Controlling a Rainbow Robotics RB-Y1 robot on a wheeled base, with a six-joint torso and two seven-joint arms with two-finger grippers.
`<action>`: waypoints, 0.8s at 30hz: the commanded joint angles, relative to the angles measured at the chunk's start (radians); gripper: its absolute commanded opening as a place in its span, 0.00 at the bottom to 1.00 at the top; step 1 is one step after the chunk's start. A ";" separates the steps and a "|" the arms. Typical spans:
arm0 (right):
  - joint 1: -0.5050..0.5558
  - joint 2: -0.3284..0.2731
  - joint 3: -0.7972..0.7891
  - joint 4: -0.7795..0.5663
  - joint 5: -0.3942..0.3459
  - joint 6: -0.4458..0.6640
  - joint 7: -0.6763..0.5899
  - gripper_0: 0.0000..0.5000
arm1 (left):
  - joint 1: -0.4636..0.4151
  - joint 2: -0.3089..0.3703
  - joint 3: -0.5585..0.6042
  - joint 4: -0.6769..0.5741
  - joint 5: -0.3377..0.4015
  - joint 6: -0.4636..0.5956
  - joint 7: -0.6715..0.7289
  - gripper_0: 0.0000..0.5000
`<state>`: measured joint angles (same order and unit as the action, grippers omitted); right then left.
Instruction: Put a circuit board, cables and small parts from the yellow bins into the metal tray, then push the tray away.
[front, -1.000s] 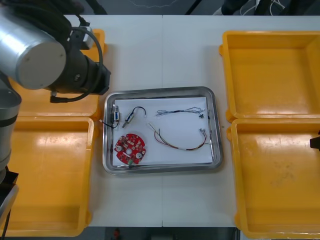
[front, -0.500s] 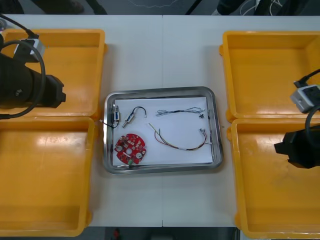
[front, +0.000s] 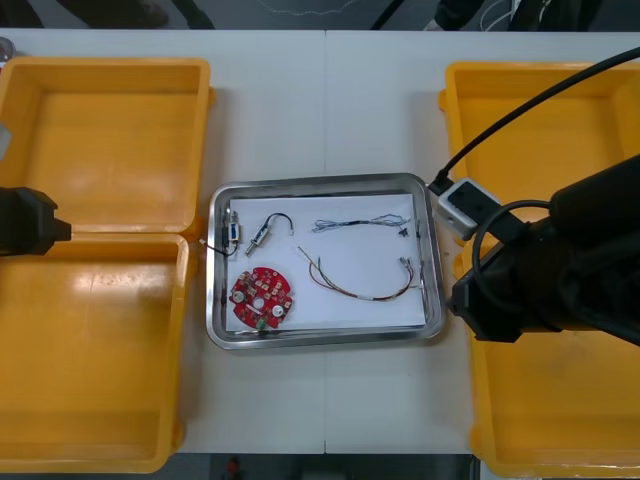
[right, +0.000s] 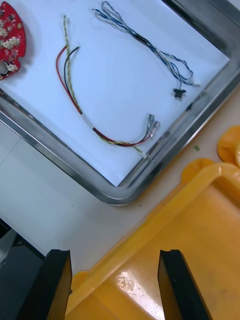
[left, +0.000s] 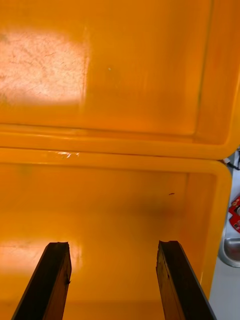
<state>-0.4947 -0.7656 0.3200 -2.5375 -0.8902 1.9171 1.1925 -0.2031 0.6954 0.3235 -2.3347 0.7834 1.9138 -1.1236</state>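
The metal tray (front: 320, 183) lies mid-table, white inside. It holds a round red circuit board (front: 261, 297), a blue and white cable (front: 360, 223), a red and yellow cable (front: 362, 287) and small metal parts (front: 232, 233) with a short black cable (front: 278, 218). In the right wrist view my right gripper (right: 115, 285) is open and empty, hanging over the rim of the near right bin (right: 165, 215), just beside the tray's corner (right: 125, 192). My left gripper (left: 112, 280) is open and empty above the near left bin (left: 115, 210).
Two yellow bins (front: 100, 140) stand left of the tray and two yellow bins (front: 540, 130) stand right of it, with nothing showing inside. My right arm (front: 545, 275) covers the join of the right bins. My left arm (front: 25, 225) sits at the table's left edge.
The left arm has drawn back from beside the tray to the left edge. The right arm has come in from the right edge to just beside the tray's right rim.
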 joint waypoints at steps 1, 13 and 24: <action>-0.133 0.071 0.117 0.052 0.025 0.003 0.076 1.00 | 0.082 0.052 0.042 -0.049 0.019 0.006 -0.114 1.00; -0.297 0.198 0.389 0.212 0.151 0.003 0.360 1.00 | 0.195 0.052 0.077 -0.066 0.025 0.006 -0.127 1.00; -0.352 0.279 0.576 0.368 0.171 -0.155 0.496 1.00 | 0.191 0.052 0.085 -0.066 0.027 0.006 -0.131 1.00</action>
<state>-0.8105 -0.5255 0.8659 -2.1956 -0.7134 1.8024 1.6599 -0.0253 0.7091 0.3760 -2.3704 0.8007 1.9138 -1.1557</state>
